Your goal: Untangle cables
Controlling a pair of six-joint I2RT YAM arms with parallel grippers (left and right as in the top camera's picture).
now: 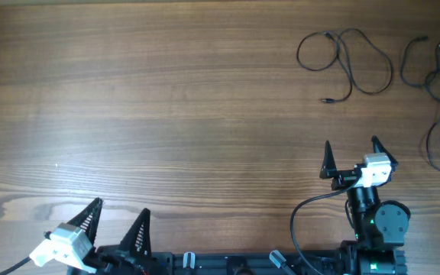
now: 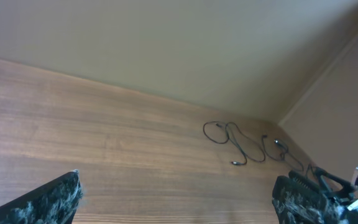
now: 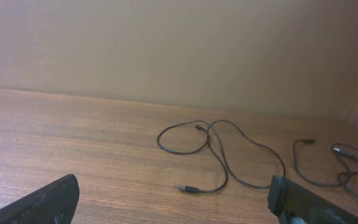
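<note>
The cables (image 1: 348,70) lie on the far right of the wooden table (image 1: 166,114). One is spread in open loops with its small plug ends free. More loops lie just to its right, crossing one another and running out of the overhead view at the edge. The right gripper (image 1: 351,142) sits nearer, well apart from them, fingers spread and holding nothing. The left gripper (image 1: 121,206) is at the near left edge, fingers also spread wide and empty.
</note>
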